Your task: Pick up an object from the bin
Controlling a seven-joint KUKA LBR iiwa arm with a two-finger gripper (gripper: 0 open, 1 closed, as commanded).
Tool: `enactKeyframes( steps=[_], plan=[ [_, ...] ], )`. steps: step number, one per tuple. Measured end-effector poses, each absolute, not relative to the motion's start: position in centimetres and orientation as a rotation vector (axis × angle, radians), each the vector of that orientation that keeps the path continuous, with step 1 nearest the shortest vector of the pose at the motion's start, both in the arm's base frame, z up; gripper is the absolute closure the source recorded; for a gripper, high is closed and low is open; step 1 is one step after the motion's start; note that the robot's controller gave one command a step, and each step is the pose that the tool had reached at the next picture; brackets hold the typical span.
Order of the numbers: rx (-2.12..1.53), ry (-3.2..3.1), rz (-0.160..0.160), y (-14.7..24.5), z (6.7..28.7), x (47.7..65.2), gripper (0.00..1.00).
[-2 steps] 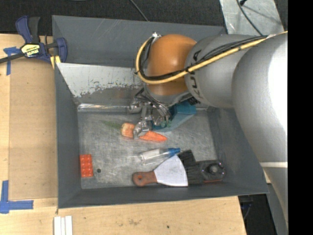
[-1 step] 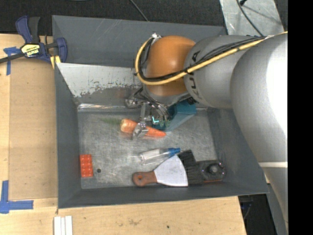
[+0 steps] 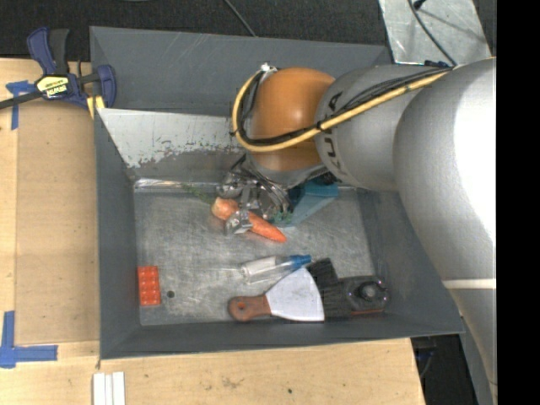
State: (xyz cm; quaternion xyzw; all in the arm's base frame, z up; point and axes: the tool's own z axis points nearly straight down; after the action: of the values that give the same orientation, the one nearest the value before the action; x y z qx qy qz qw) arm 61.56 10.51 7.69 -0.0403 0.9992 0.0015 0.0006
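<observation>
Objects beside the gripper (image 3: 246,209), in the grey bin (image 3: 116,251). Below it: a clear tube with a blue cap (image 3: 274,266). Lower still: a scraper (image 3: 287,300) with a white blade and brown handle, touching a black block (image 3: 350,294) on its right. Well apart, lower left: a red studded brick (image 3: 148,286). Just right of the gripper: a teal piece (image 3: 319,197), partly hidden.
</observation>
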Motion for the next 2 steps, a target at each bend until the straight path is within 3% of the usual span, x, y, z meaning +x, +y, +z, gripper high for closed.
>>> enactKeyframes(
  steps=[1, 2],
  plan=[
    [-0.127, 3.138, 0.005, 10.5, 7.7, 61.6, 1.00],
    [-0.389, 3.114, -0.001, 2.4, 19.2, 54.3, 1.00]
  ],
)
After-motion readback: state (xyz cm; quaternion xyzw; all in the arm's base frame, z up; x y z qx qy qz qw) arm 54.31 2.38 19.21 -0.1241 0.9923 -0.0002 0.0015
